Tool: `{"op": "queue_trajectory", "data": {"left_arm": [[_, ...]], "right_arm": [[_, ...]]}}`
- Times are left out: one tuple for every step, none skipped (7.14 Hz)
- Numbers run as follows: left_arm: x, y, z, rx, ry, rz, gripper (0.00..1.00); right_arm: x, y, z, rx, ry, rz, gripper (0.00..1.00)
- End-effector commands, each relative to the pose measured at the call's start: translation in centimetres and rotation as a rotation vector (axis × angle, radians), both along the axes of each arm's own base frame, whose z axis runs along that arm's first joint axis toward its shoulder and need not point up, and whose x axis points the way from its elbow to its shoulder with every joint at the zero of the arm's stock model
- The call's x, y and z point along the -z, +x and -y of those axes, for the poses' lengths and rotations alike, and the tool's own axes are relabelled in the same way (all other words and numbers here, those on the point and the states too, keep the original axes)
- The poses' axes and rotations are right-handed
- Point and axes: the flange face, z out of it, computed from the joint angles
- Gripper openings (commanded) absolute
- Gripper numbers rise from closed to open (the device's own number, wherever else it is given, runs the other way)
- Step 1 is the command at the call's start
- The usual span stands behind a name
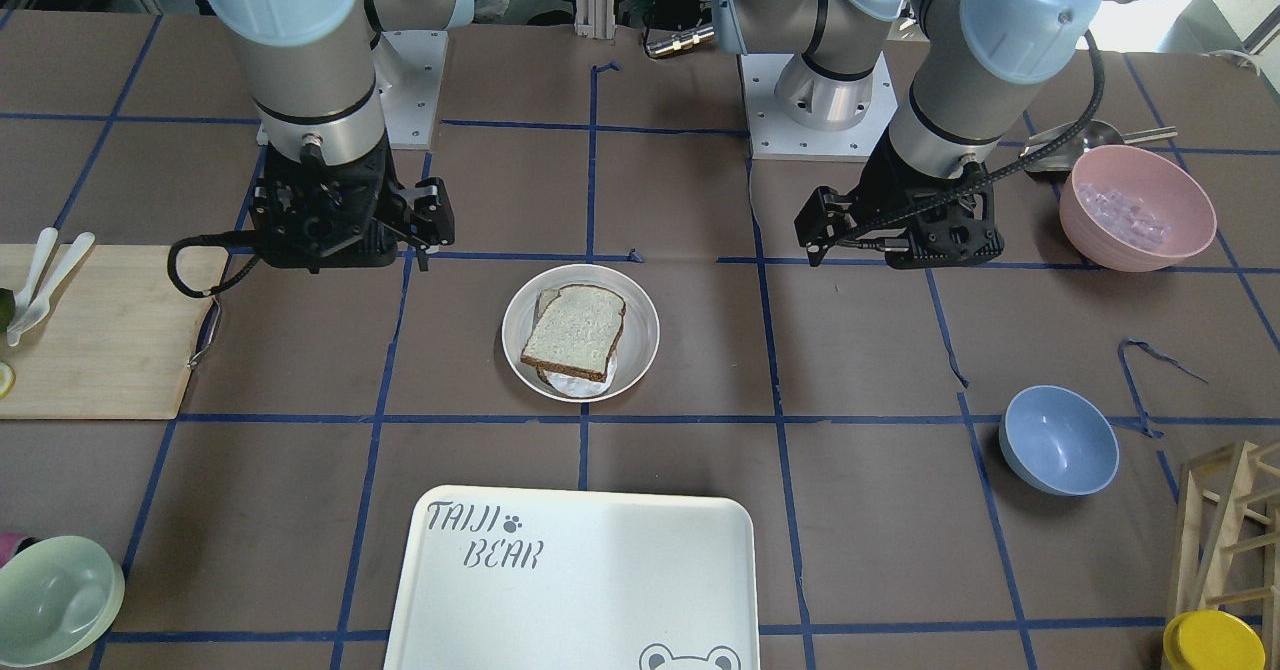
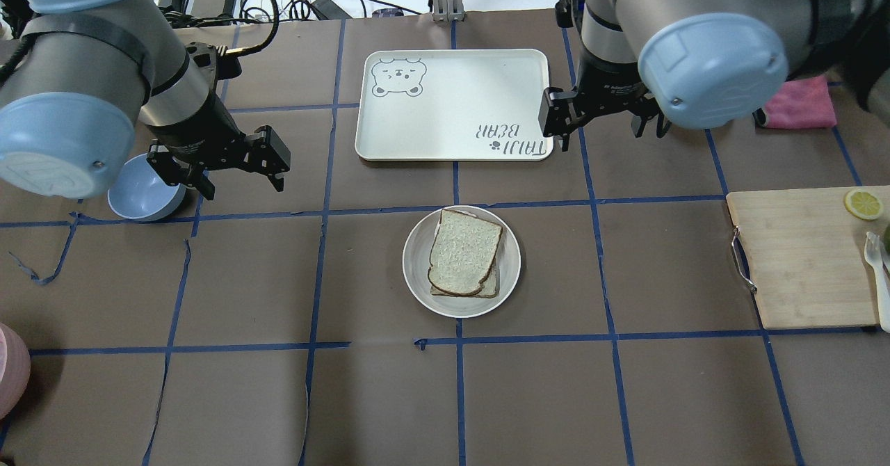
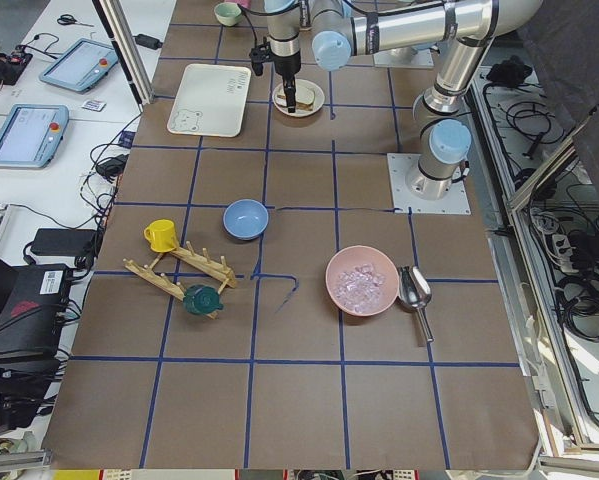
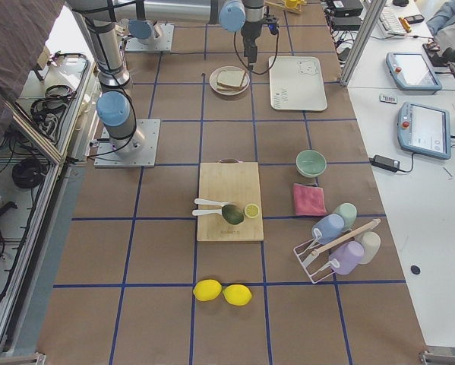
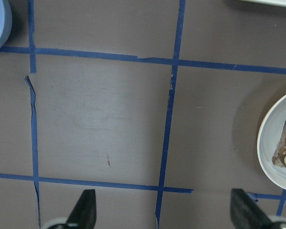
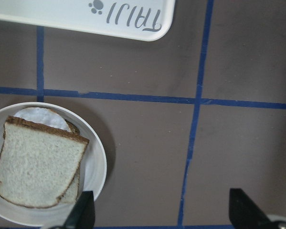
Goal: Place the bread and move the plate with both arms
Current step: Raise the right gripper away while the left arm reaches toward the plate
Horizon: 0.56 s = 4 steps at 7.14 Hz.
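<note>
The bread (image 2: 464, 250) lies in the plate (image 2: 417, 278), mid-table. Left gripper (image 2: 242, 185) and right gripper (image 2: 603, 134) hang spread and empty either side, well clear. Each should pinch an opposite rim together, lifting level, likely toward the tray (image 2: 452, 69) beyond.

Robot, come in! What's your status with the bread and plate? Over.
Left gripper open, empty. Right gripper open, empty. Bread on plate, atop another slice. Plate not gripped; tray apart from it.
</note>
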Motion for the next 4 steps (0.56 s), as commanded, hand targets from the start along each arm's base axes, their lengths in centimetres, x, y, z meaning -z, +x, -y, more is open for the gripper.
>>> {"op": "queue_trajectory", "data": {"left_arm": [[5.8,-1.7,1.5,0.004,-0.082,-0.004,1.0],[7.2,-5.1,1.5,0.026,-0.122,-0.007,1.0],[8.9,-8.1,1.2,0.012,-0.103,-0.01,0.82],[10.5,-10.0,1.0,0.045,-0.076,-0.01,0.61]], "right_arm": [[-1.9,-2.2,-0.3,-0.024,-0.026,0.004,1.0],[-2.9,-2.4,-0.5,-0.025,-0.052,0.007,1.0],[-3.8,-2.4,-1.0,-0.026,-0.067,0.007,1.0],[-4.9,-2.4,-1.6,-0.03,-0.089,0.02,1.0]]}}
